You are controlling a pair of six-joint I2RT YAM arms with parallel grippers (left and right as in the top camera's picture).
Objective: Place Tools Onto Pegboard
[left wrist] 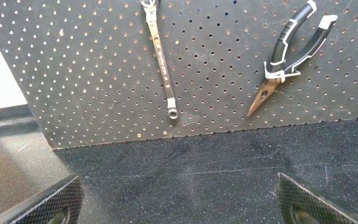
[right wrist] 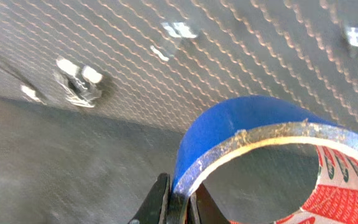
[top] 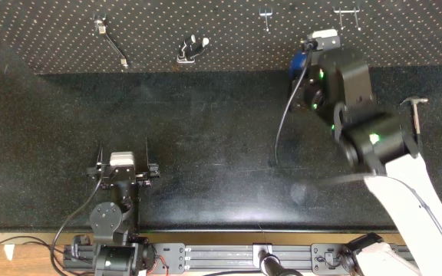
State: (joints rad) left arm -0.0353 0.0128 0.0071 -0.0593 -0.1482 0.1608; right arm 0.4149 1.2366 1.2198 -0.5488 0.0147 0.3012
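Observation:
My right gripper [right wrist: 178,205] is shut on the wall of a blue tape roll [right wrist: 253,124], one finger inside the ring and one outside. In the top view the roll [top: 295,66] is held up near the pegboard [top: 229,38], below an empty hook [top: 265,17]. On the board hang a silver wrench [left wrist: 160,56] and black-and-white pliers [left wrist: 291,53]. A hammer [top: 416,111] lies on the table at the right. My left gripper [top: 125,170] stands open low over the table near its base, facing the board, with nothing between its fingers [left wrist: 48,205].
A second empty double hook [top: 347,15] sits at the board's upper right. The black tabletop [top: 206,138] stretches between the two arms. A cable [top: 282,123] hangs down from the right arm.

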